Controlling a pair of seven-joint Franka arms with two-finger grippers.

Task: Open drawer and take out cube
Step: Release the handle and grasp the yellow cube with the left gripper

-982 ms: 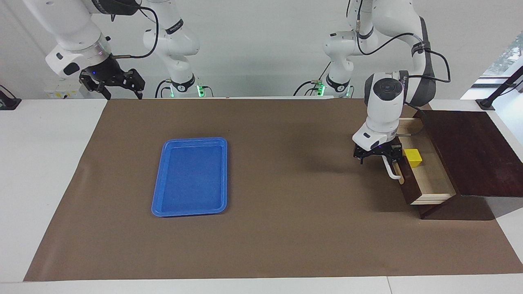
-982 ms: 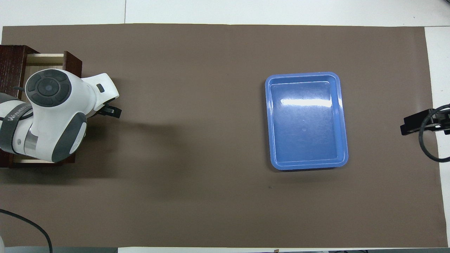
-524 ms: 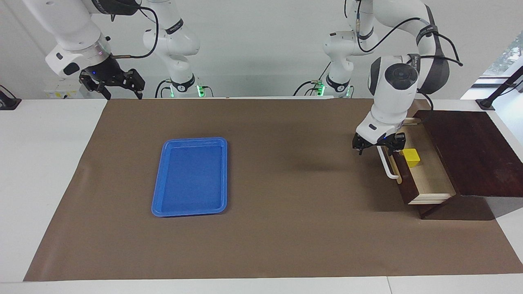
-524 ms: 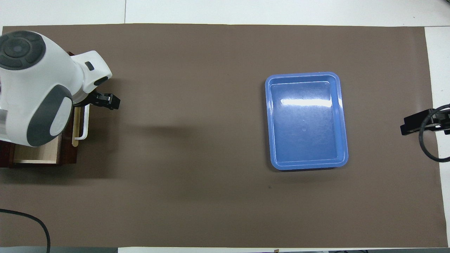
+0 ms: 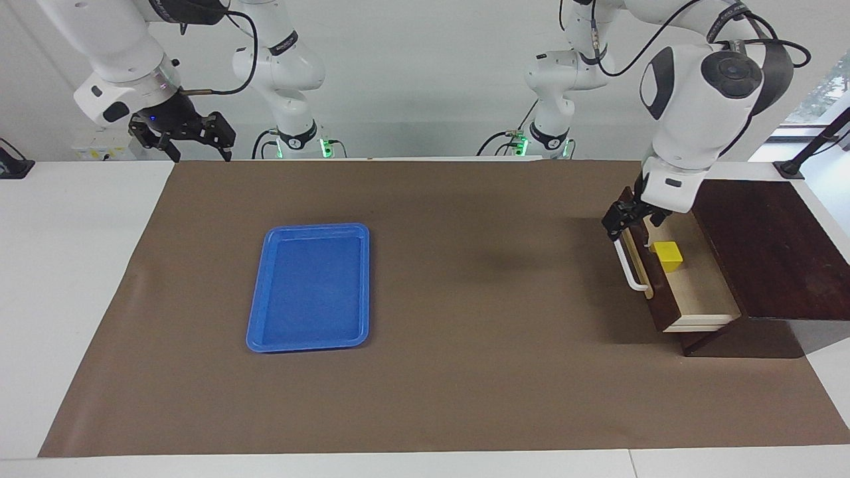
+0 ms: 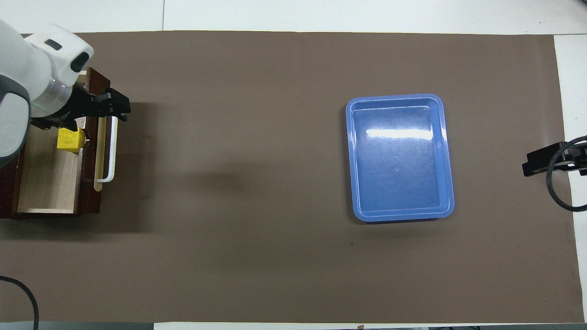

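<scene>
The drawer [image 5: 690,282] is standing pulled out of its dark brown wooden box [image 5: 770,249] at the left arm's end of the table, its pale interior exposed, and the yellow cube [image 5: 668,255] is sitting inside it, close against the dark front panel. The left gripper [image 5: 631,216] is hanging over the end of the white bar handle [image 5: 629,269] that lies nearer to the robots, holding nothing, its fingers spread. The right gripper [image 5: 182,133] is waiting in the air at the right arm's end of the table, jaws spread and empty. A blue plastic tray [image 5: 312,285] is lying on the brown mat [image 5: 465,372], well apart from the drawer. Opening looks done; picking the cube is what remains. The risk, as I judge it, is the cube's position: with so little room between it and the front panel, a descending finger could be landing on the panel's top edge or on the cube itself, tipping or pushing it instead of straddling it, or nudging the drawer back in.
</scene>
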